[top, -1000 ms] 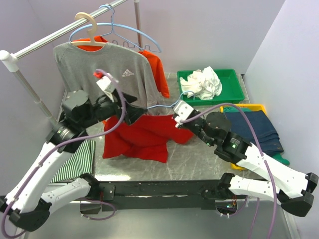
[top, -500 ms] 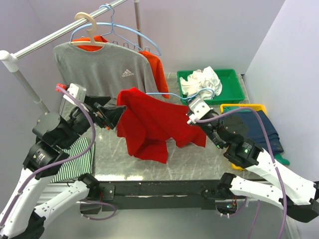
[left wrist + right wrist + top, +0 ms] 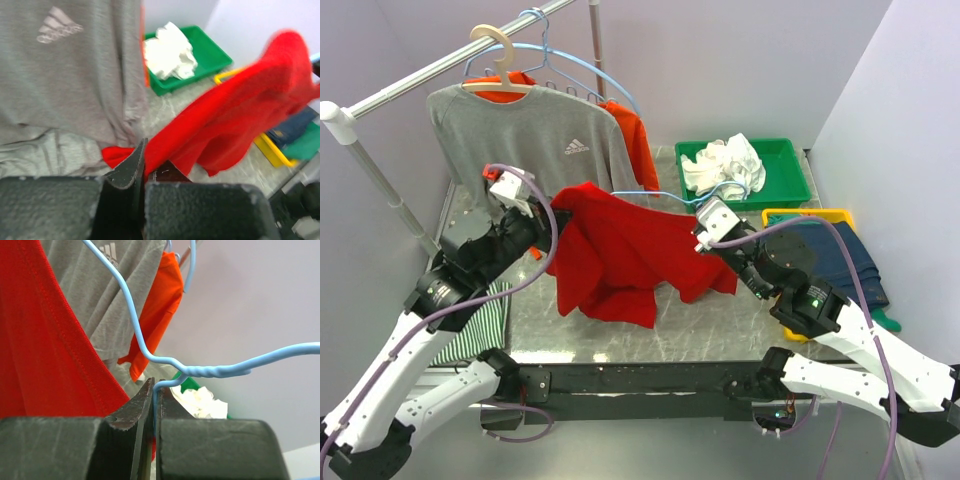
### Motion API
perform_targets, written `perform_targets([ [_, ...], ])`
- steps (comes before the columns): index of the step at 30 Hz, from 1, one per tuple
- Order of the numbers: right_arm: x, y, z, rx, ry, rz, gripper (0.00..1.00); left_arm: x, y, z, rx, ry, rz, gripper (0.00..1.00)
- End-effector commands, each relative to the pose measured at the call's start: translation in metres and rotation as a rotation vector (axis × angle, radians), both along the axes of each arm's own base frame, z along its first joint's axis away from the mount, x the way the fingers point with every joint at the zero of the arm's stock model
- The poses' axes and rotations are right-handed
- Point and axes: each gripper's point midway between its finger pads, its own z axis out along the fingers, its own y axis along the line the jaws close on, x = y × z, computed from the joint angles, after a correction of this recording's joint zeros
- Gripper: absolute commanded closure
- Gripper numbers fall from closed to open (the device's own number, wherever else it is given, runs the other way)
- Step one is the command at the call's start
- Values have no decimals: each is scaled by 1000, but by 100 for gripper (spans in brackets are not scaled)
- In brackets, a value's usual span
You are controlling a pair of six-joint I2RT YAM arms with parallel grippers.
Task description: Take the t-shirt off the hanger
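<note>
Now the left gripper (image 3: 145,160) is pinched tight on an edge of the red t-shirt (image 3: 620,255), while the right gripper (image 3: 154,387) is clamped on the blue wire hanger (image 3: 200,371). The shirt hangs draped on that hanger between both arms, above the table (image 3: 720,320).

Top camera looks down from behind; close wrist views share red t-shirt (image 3: 620,250).

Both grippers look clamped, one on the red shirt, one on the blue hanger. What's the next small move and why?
Probably draw the left gripper leftward, away from the right gripper, which holds steady. The left is shut on the red t-shirt, the right on the blue wire hanger, and the shirt drapes over the hanger between them, so pulling sideways should slide it off.
</note>
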Motion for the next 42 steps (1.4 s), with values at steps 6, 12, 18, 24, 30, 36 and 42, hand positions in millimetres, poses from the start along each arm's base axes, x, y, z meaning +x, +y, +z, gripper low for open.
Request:
perform_targets([
  [6,9,-16,-27,69,62,-116,100,17,69,38,-85,-85,393,99],
  [12,-4,-36,-24,145,62,-127,100,27,78,25,-92,-26,486,99],
  [18,-15,-50,-23,215,59,-123,100,26,91,22,-100,-20,553,99],
  [24,-16,-41,2,268,5,-78,100,23,30,16,-50,-26,225,99],
  [30,-7,-8,35,394,-22,6,100,25,-9,-11,-2,13,37,99],
  [36,11,16,48,464,-37,5,100,25,-31,-28,14,68,-46,99],
  [42,23,21,50,464,-39,-40,100,22,-30,-34,59,83,-30,26],
])
